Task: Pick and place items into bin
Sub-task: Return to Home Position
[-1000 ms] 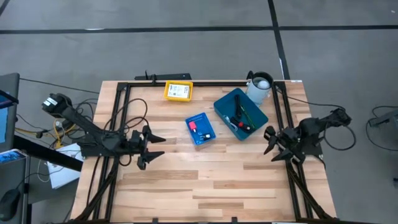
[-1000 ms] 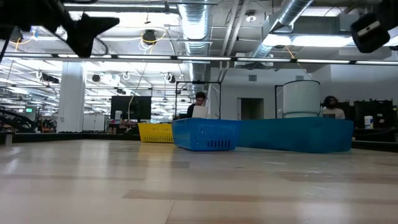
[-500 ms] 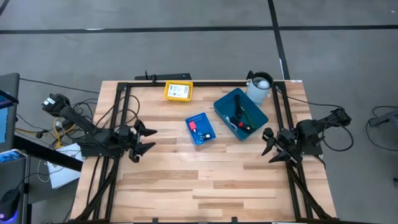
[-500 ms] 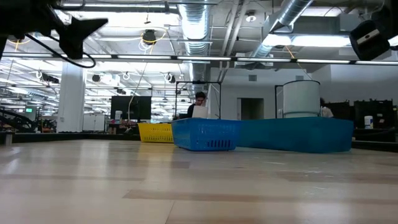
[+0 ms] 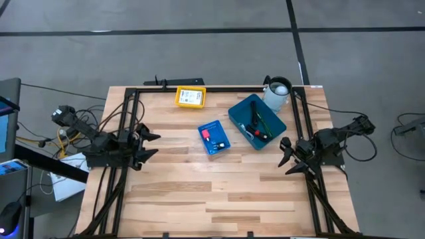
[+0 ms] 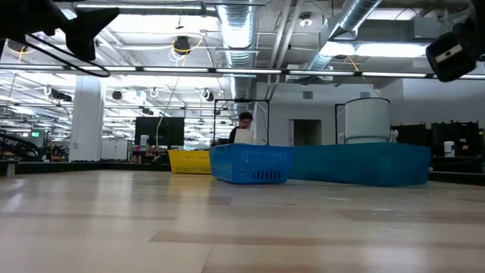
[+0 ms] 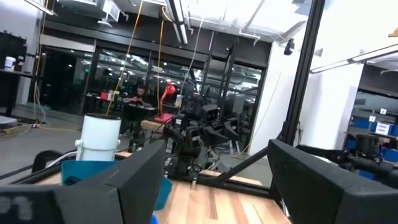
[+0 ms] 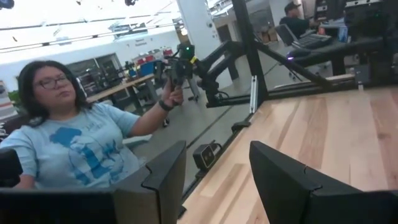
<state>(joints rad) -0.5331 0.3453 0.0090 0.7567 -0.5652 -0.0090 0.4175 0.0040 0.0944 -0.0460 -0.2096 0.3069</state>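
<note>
Jaws wide apart, my left gripper (image 5: 151,144) hangs above the left edge of the pale wooden plank surface (image 5: 199,192), pointing across it toward my other arm. My right gripper (image 5: 285,156) hangs over the opposite edge, and its dark fingers (image 8: 155,180) are spread less wide. The two grippers face each other, well apart.

Between them, and a little farther out than both, lies a small bright blue slotted basket (image 5: 214,137) with a tiny pink-red piece (image 5: 206,134) inside. Just beyond my right gripper, near it, a larger teal-blue rectangular bin (image 5: 240,113) sits turned at an angle. It holds thin black and green sticks (image 5: 256,119) and a small red bit (image 5: 263,135). A white cylindrical container (image 5: 277,93) stands at that bin's far corner. A yellow tray (image 5: 190,97) rests at the far edge of the surface, ahead of my left gripper and well away from it.

Past the near edge of the surface, a seated person in a light blue T-shirt (image 8: 81,155) holds one hand raised.
</note>
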